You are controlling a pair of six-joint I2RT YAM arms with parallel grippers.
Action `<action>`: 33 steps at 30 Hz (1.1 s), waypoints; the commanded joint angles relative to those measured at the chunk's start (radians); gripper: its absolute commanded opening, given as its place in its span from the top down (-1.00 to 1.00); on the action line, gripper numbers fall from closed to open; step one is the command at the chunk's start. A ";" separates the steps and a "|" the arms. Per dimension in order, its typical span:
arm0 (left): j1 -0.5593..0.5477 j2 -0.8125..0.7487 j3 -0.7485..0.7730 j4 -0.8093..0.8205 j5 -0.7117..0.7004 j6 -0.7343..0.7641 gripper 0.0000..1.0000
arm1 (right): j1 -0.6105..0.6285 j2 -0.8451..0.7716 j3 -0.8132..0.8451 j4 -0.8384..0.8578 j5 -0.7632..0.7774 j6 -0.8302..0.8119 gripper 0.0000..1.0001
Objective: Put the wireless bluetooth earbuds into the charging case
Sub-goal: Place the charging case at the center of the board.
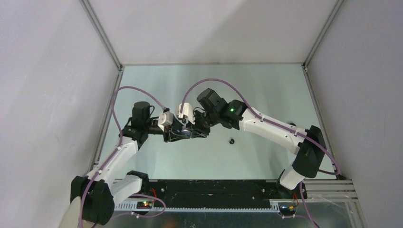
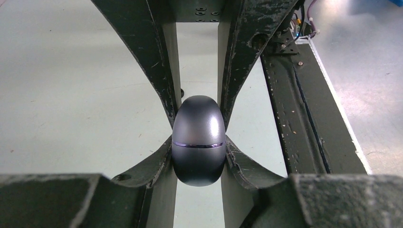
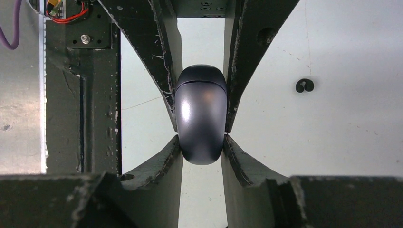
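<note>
The left pincer [image 2: 198, 156] and right pincer [image 3: 202, 147] both clench the shut case [image 3: 199, 104]. A black bud [image 3: 304, 85] lies on the bench [image 3: 332, 152], not in yet.

Centre's jammed: left gripper [image 2: 198, 141] and right gripper [image 3: 201, 137] meet nose to nose, both clamped on the charging case [image 2: 198, 118], with no gap between them. Purple cables [image 1: 214, 81] arch over the wrists. Far half of the table [image 1: 266, 85] is open. A black earbud lies loose near the right gripper, with clear table all round it. Walls [image 1: 52, 95] box in both sides.
</note>
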 commanded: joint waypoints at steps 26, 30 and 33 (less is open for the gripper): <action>0.155 -0.102 0.012 0.036 -0.052 0.070 -0.99 | -0.299 0.134 0.161 0.055 -0.205 0.149 0.87; 0.172 -0.111 0.003 0.044 -0.060 0.071 -0.99 | -0.452 0.315 0.329 0.007 -0.250 0.180 0.88; 0.173 -0.101 0.003 0.039 -0.066 0.075 -0.99 | -0.560 0.473 0.520 -0.057 -0.272 0.222 0.89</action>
